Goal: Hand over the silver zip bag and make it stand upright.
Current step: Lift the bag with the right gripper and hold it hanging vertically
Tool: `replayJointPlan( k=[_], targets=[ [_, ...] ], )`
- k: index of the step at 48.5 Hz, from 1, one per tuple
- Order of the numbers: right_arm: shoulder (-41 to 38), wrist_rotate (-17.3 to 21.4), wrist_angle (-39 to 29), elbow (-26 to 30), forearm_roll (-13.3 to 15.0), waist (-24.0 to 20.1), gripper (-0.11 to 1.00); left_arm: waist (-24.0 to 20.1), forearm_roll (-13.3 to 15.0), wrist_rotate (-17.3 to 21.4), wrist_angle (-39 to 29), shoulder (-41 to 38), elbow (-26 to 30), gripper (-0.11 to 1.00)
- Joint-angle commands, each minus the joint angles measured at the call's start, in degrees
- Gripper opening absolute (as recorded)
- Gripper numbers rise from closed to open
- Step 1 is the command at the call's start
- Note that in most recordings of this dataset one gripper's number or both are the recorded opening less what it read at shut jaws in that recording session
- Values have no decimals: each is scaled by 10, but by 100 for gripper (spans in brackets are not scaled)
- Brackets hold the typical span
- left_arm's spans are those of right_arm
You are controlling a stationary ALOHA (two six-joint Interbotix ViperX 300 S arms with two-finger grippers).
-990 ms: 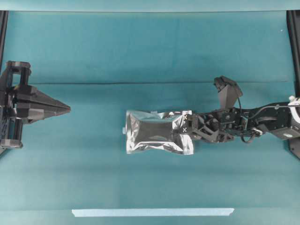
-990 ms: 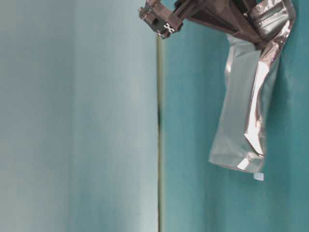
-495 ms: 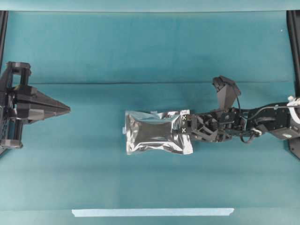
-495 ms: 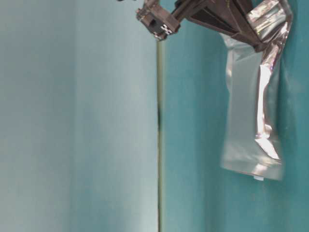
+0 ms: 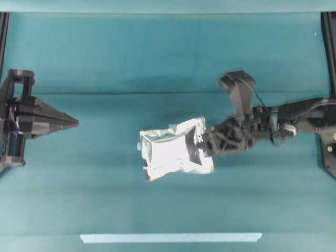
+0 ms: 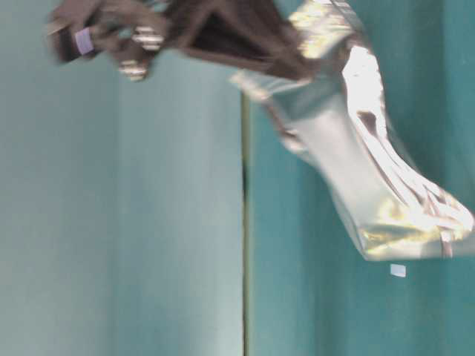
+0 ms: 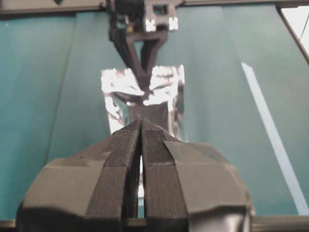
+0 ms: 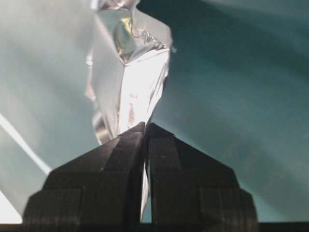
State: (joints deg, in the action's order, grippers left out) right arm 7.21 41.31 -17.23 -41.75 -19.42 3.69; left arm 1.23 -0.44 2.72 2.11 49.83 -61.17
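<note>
The silver zip bag [image 5: 173, 152] is a shiny crinkled foil pouch held off the teal cloth near the middle. My right gripper [image 5: 206, 144] is shut on its right edge; in the right wrist view the foil [image 8: 128, 82] runs between the closed fingers [image 8: 145, 126]. From table level the bag [image 6: 371, 163] hangs tilted from the blurred gripper. My left gripper [image 5: 75, 122] rests shut at the far left, well apart from the bag. Its closed tips [image 7: 141, 123] point at the bag [image 7: 116, 84] in the left wrist view.
A pale tape strip [image 5: 170, 238] lies along the front of the teal cloth and also shows as a pale tape strip [image 7: 270, 130] at right in the left wrist view. Black frame posts [image 5: 329, 47] stand at the table's sides.
The right gripper has lifted and rolled, raising the bag off the cloth and swinging it tilted; the bag looks a little broader from above. The left arm has not moved.
</note>
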Motion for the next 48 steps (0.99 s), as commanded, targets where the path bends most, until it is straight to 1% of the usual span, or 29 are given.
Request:
replayJointPlan(
  k=[1, 9, 14, 20, 25, 28, 34, 40, 42, 48],
  targets=[
    [25, -54, -76, 58, 2, 20, 2, -1, -2, -1, 3, -1, 7, 0],
    [23, -134, -175, 126, 3, 43, 2, 0, -2, -3, 3, -1, 7, 0],
    [9, -187, -243, 161, 10, 44, 2, 0, -2, -6, 3, -1, 7, 0],
    [-11, -238, -327, 194, 17, 44, 2, 1, -2, -6, 1, 2, 7, 0],
    [-29, -283, -384, 229, 30, 44, 2, 0, -2, -6, -5, 6, 7, 0],
    [-43, -315, -421, 258, 40, 44, 2, 1, -2, -6, -10, 7, 7, 0],
    [-71, -361, -476, 314, 58, 41, 2, 1, -2, -6, -13, 7, 6, 0],
    [-103, -410, -516, 368, 80, 29, 2, 0, -2, -6, -13, 7, 7, 0],
    [-115, -432, -529, 394, 87, 23, 2, 1, -2, -7, -13, 7, 7, 0],
    [-142, -483, -555, 442, 111, 10, 2, 0, -2, -7, -13, 7, 6, 0]
  ],
)
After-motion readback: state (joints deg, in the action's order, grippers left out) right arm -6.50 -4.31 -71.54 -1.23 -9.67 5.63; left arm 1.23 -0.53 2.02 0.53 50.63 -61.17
